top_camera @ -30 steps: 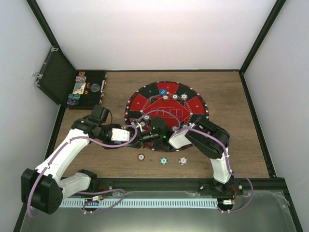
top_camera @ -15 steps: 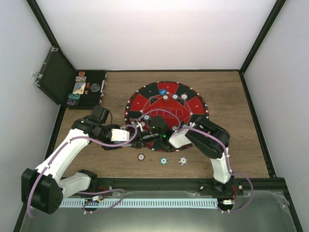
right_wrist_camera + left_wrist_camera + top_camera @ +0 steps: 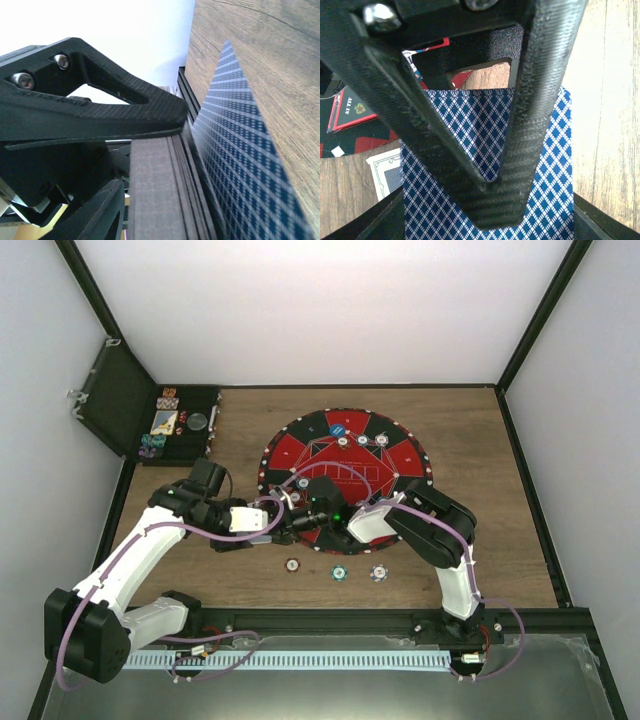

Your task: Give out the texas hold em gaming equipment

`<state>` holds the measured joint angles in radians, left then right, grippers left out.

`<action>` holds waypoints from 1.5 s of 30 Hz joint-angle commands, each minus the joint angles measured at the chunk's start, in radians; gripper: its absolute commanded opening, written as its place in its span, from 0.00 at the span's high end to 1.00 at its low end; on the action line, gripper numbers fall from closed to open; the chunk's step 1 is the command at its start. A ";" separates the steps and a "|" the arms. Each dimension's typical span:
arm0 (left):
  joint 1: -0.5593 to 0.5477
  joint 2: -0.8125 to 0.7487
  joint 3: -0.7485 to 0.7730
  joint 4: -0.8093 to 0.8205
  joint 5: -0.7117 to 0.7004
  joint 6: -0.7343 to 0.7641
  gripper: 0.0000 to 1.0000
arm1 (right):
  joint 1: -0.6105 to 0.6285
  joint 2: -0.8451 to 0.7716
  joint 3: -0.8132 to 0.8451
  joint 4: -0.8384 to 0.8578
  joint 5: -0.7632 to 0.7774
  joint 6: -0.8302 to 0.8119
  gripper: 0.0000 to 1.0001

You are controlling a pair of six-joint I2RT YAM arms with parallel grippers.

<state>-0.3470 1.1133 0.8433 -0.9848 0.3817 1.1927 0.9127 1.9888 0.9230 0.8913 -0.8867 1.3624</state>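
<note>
Wood-grain table is carrying everything, and nearest the arm bases three chips are sitting in a row, apart from each other. Just beyond them the two arms are meeting tip to tip at the near rim of the mat. The left arm is reaching in from the left, its jaws clamping shut on the deck, whose blue diamond back is facing that wrist camera. A loose card is lying flat on the table beside the deck. The right arm is coming in from the opposite side with its jaws standing parted. Its wrist view is showing the deck edge-on just beside the upper finger, with the top card slanting off toward the wood. Whether a finger is touching that card cannot be told. So the deck's free end is pointing at the right jaws, which makes the right arm the nearer one for drawing a card off lengthwise, away from the left jaws. Farther off, more chips are sitting on the mat, and the open case is waiting at the far left.
</note>
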 commanded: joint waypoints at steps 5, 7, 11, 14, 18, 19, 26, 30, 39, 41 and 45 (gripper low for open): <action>-0.001 -0.011 0.034 0.008 0.005 -0.029 0.89 | -0.005 -0.028 0.011 -0.109 0.008 -0.077 0.57; -0.001 -0.013 0.036 0.014 0.001 -0.035 0.89 | -0.005 -0.025 0.011 -0.124 0.013 -0.083 0.57; -0.001 -0.021 0.035 0.014 -0.014 -0.038 0.89 | -0.018 -0.035 -0.006 -0.131 0.010 -0.091 0.57; 0.000 -0.026 0.034 0.018 -0.022 -0.042 0.90 | -0.034 -0.058 -0.036 -0.139 0.008 -0.103 0.57; 0.001 -0.023 0.028 0.041 -0.035 -0.055 0.91 | -0.047 -0.095 -0.067 -0.162 -0.001 -0.125 0.58; 0.000 -0.021 0.029 0.044 -0.035 -0.059 0.91 | -0.047 -0.106 -0.072 -0.169 -0.003 -0.131 0.58; 0.002 -0.022 0.021 0.066 -0.041 -0.068 0.92 | -0.049 -0.141 -0.089 -0.197 -0.001 -0.144 0.62; 0.001 -0.021 0.014 0.068 -0.041 -0.069 0.92 | -0.049 -0.148 -0.067 -0.205 -0.003 -0.140 0.65; 0.002 -0.019 0.004 0.072 -0.063 -0.071 0.92 | -0.067 -0.207 -0.071 -0.343 0.026 -0.214 0.76; 0.002 -0.021 0.004 0.071 -0.060 -0.071 0.92 | -0.072 -0.221 -0.086 -0.343 0.031 -0.214 0.79; 0.003 -0.024 0.002 0.068 -0.062 -0.071 0.92 | -0.075 -0.233 -0.092 -0.347 0.035 -0.215 0.85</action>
<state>-0.3477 1.1076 0.8433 -0.9176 0.3187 1.1263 0.8490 1.7916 0.8452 0.5762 -0.8616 1.1709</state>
